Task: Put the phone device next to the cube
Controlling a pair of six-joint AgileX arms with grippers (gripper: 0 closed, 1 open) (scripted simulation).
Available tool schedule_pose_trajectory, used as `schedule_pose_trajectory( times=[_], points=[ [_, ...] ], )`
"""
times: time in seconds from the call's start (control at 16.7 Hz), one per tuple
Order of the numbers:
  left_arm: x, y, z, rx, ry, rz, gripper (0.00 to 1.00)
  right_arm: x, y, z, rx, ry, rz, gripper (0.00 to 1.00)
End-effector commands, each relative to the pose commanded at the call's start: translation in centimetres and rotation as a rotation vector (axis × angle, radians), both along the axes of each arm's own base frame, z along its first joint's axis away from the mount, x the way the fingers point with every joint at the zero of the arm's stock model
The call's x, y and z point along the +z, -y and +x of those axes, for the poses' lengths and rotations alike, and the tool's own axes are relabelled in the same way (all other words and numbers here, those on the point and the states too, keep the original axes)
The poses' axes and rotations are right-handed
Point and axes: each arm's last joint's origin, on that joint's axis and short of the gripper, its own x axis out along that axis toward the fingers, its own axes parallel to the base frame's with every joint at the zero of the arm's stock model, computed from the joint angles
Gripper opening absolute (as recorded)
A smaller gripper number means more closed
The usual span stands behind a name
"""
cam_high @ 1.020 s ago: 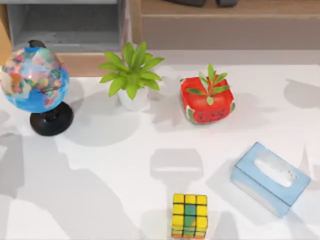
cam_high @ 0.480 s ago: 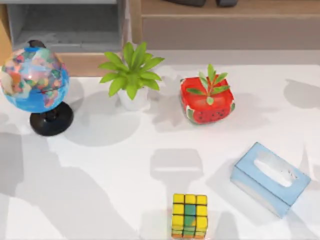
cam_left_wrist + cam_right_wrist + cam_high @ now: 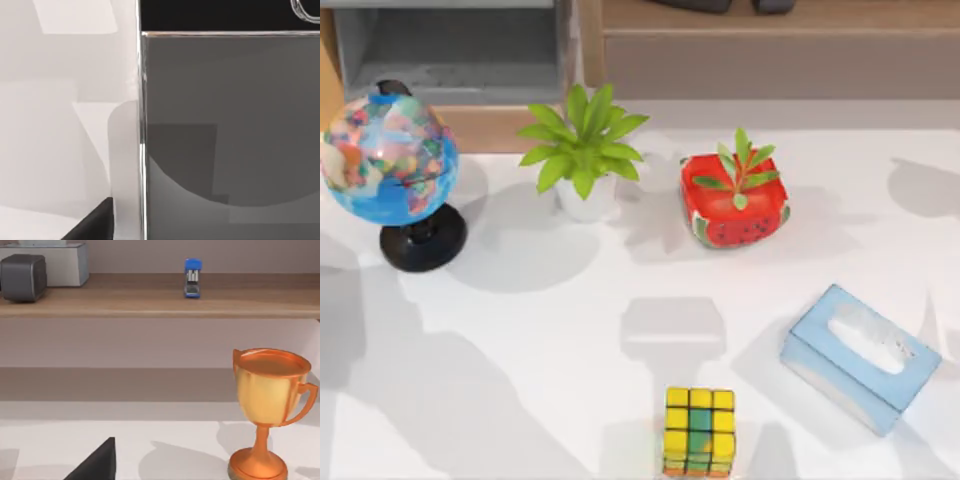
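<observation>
The cube [image 3: 699,431], mostly yellow with green squares and an orange lower edge, sits at the front middle of the table. In the left wrist view the phone device [image 3: 225,100] is very close: a flat grey slab with a bright metal edge and a black band along one end, lying on the white table. A dark part of my left gripper [image 3: 92,225] shows beside that edge, apart from the slab. A dark part of my right gripper [image 3: 97,462] hangs over bare table, facing a gold trophy [image 3: 267,410].
A globe [image 3: 388,160] stands at the back left, with a green plant in a white pot [image 3: 583,150] and a red watermelon planter [image 3: 735,200] behind the middle. A pale blue tissue box [image 3: 860,357] lies at the right. A wooden shelf [image 3: 160,302] carries a blue stapler [image 3: 192,278].
The arm shadow along the table's left side has stayed about the same. The cube and the other objects have not moved.
</observation>
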Motion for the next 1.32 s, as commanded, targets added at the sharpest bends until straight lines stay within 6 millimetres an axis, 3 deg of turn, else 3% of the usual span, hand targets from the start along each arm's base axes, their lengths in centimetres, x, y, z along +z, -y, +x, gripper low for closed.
schedule_pose_trajectory(
  times=[0.72, 1.32],
  points=[
    [0.00, 0.00, 0.00, 0.000, 0.000, 0.000, 0.02, 0.00, 0.00, 0.00, 0.000, 0.000, 0.000, 1.00],
    [0.67, 0.09, 0.05, 0.000, 0.013, -0.003, 0.00, 0.00, 0.00, 0.00, 0.000, 0.000, 0.000, 1.00]
  ],
)
